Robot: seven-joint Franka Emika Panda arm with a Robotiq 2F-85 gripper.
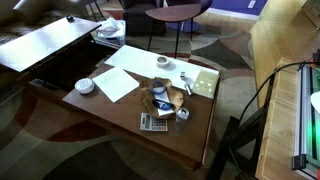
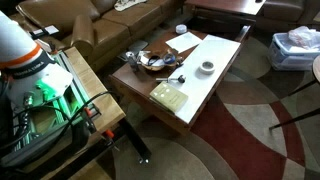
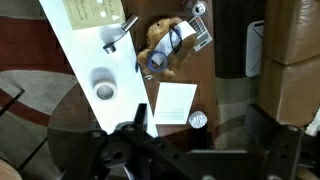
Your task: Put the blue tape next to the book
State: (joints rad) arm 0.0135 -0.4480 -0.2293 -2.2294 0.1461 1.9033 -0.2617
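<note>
Claw hangs at the bottom of the wrist view, blurry dark fingers spread apart, pinching nothing. Blue tape sits mid-counter, right up against some brown clutter, near the calculator. Book lies apart from it on the white strip, beyond a white roll of tape.

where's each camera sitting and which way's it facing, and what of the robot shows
Exterior view: high off the coffee table, near one corner, looking down across it toward a chair; arm not clearly visible.
Exterior view: high beside the robot, looking across the table to the sofa; arm base at left.
Wrist view: above the table, looking straight down; end effector along the bottom.
Shared: all three show the book and white roll of tape.
</note>
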